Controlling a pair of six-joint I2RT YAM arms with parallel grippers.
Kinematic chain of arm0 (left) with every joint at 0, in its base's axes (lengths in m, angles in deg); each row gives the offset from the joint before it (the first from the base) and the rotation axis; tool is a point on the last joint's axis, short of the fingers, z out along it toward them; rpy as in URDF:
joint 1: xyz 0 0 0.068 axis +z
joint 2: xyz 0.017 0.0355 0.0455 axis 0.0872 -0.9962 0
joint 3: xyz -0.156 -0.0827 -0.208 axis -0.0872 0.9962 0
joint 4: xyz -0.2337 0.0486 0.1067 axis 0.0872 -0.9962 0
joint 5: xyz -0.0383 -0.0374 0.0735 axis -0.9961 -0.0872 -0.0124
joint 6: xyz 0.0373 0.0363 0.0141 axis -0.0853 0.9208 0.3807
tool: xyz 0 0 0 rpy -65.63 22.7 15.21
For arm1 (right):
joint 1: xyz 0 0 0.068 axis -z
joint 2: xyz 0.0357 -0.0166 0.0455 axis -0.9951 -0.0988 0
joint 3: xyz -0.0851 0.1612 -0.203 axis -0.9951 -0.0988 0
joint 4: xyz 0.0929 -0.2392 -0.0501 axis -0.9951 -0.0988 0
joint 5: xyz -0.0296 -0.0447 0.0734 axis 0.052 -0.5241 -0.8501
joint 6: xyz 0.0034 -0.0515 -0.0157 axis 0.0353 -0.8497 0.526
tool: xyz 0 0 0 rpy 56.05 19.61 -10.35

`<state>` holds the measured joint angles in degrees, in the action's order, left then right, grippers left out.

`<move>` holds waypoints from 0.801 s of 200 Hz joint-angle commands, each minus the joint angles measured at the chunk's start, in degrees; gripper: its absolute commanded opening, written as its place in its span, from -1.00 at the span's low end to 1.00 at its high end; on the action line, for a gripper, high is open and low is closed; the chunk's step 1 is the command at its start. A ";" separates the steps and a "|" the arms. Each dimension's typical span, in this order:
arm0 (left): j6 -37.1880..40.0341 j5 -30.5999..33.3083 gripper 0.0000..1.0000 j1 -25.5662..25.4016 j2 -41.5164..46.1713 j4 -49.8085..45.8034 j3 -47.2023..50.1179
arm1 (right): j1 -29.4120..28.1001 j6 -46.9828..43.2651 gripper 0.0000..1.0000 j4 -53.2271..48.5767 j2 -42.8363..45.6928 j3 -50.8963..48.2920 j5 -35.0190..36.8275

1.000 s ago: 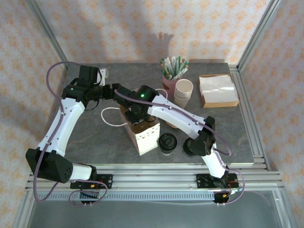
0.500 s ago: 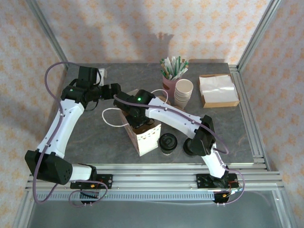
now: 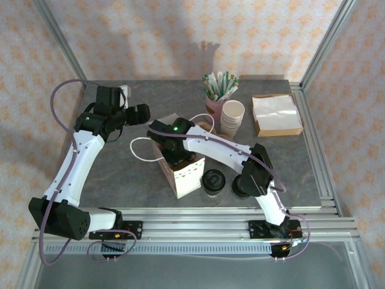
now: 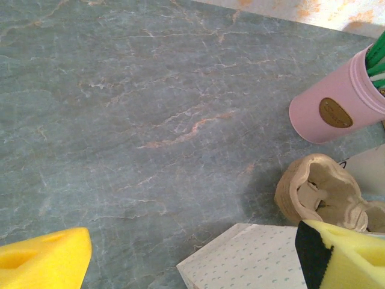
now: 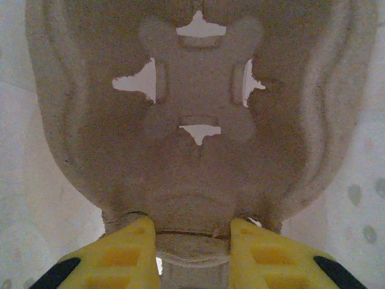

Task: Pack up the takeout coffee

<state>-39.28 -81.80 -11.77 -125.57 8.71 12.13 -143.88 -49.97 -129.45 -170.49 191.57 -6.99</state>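
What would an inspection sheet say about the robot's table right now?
Surface: grey marble table.
Job's things: takeout coffee upright beside white bag, not packed.
Clutter: pink cup of stirrers, paper cup stack, napkin box.
Grippers: left gripper jaws open, empty; right gripper jaws pinching pulp cup carrier at the bag.
Cables: purple cables along both arms.
Surroundings: patterned walls, metal frame.

Overhead view spans table (image 3: 132, 180); wrist cameras close (both see carrier (image 5: 198, 90)).
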 commanded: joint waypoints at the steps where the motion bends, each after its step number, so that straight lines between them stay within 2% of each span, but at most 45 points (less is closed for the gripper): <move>1: -1.17 2.75 0.79 0.07 2.05 2.54 1.14 | 0.57 0.68 -0.46 1.50 2.77 -1.19 -0.39; 56: -1.89 4.42 0.79 0.63 3.28 4.24 2.73 | 1.73 1.10 -0.46 3.59 2.57 -4.56 -1.62; 160: -1.77 2.49 0.80 1.24 2.76 4.18 3.27 | 3.01 1.93 -0.46 8.24 1.96 -9.56 -4.21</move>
<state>-40.61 -79.17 -10.96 -123.38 11.44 14.73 -141.47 -49.10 -122.55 -170.49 183.28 -10.81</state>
